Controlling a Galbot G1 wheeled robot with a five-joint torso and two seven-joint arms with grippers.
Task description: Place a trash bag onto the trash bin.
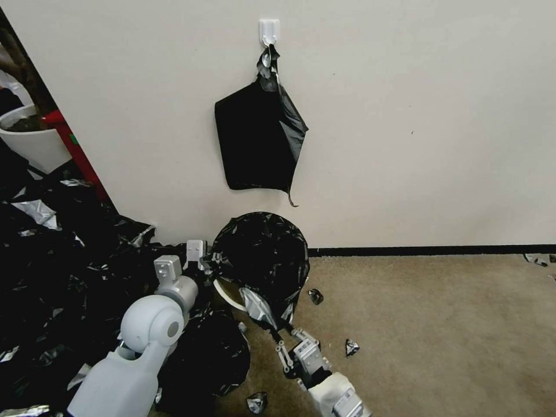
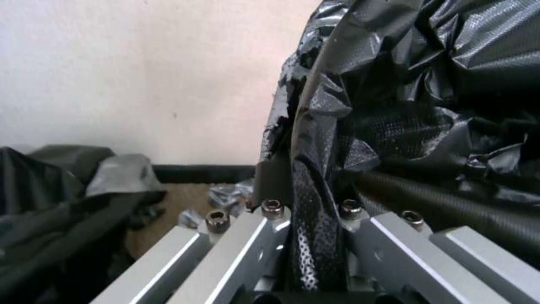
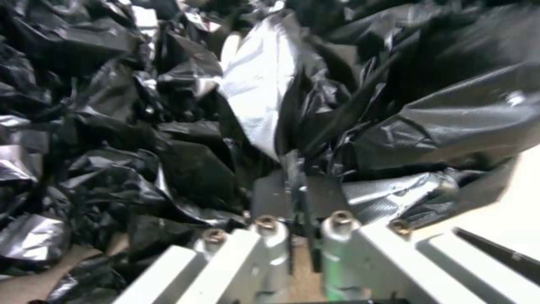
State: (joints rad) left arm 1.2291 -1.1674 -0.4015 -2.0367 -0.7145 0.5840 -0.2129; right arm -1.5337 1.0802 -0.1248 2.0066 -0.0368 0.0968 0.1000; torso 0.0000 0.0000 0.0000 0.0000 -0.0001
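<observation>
- Left pincer (image 2: 315, 219): clamped on a fold of the bag (image 1: 263, 255); in its wrist view a strip of black film runs down between the closed fingers (image 2: 264, 249). It sits at the bag's wall-side edge, well above the floor.
- Right pincer (image 3: 298, 202): closed on a thin pleat of the same bag, at the opposite, near edge; film bunches just beyond its tips. In the head view it reaches up from below the bag (image 1: 284, 336).
- Bag: glossy, wrinkled black film, stretched between the two pincers and draped over the bin's mouth, covering most of it.
- Bin (image 1: 227, 294): just a cream sliver of rim shows below the bag, between the pincers; it looks tipped toward the robot, though the film hides most of it.
- Shreds (image 1: 52, 272): a broad heap of black plastic, beside and beyond the left pincer.
- Scraps (image 1: 315, 296): small pieces on the carpet (image 1: 440, 336), near the right pincer.
- Pack (image 1: 255, 139): flat and black, hung on a wall hook (image 1: 269, 30), well above both pincers.
- Risk, tearing: both grips hold narrow pleats; pulling the pincers apart hard would likely rip the thin film.
- Risk, slipping: the right grip looks shallow, so the pleat could pull free and the edge spring off the rim.
- Risk, bin moving: the bin seems light, and a dragging pull could tip or roll it.
- Risk, snagging: loose shreds beside the left pincer could get caught in the bag's hem.
</observation>
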